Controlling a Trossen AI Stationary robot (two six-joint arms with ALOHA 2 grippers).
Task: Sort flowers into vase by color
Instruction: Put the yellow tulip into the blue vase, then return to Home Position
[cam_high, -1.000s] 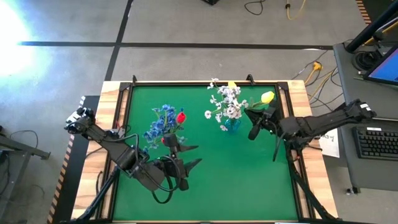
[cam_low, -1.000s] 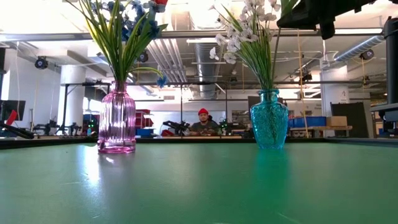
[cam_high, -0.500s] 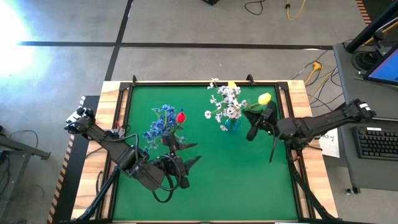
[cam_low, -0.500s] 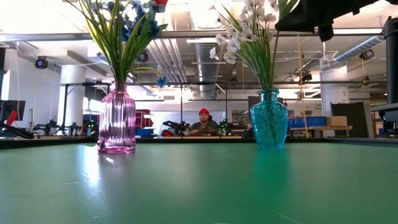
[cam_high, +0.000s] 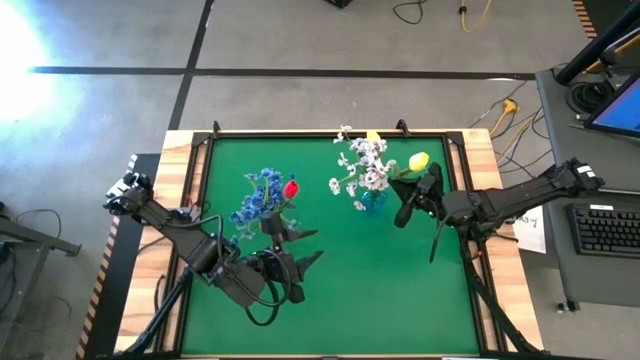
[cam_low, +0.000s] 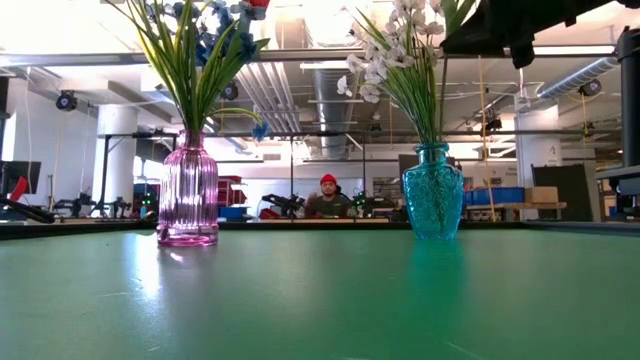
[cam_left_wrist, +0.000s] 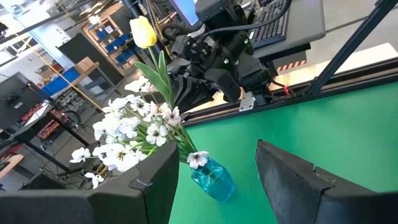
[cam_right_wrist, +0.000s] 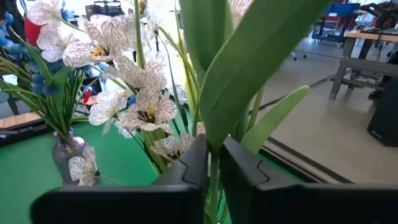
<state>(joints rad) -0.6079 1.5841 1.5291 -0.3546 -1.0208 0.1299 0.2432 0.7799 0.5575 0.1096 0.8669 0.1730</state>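
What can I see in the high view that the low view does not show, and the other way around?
Only the high view shows both arms whole: the left tool open near the pink vase's bouquet, the right tool beside the white flowers, carrying the yellow tulip. Only the low view shows the pink vase and the blue vase from the side, and a person behind the table. Both show the white flowers and blue flowers.
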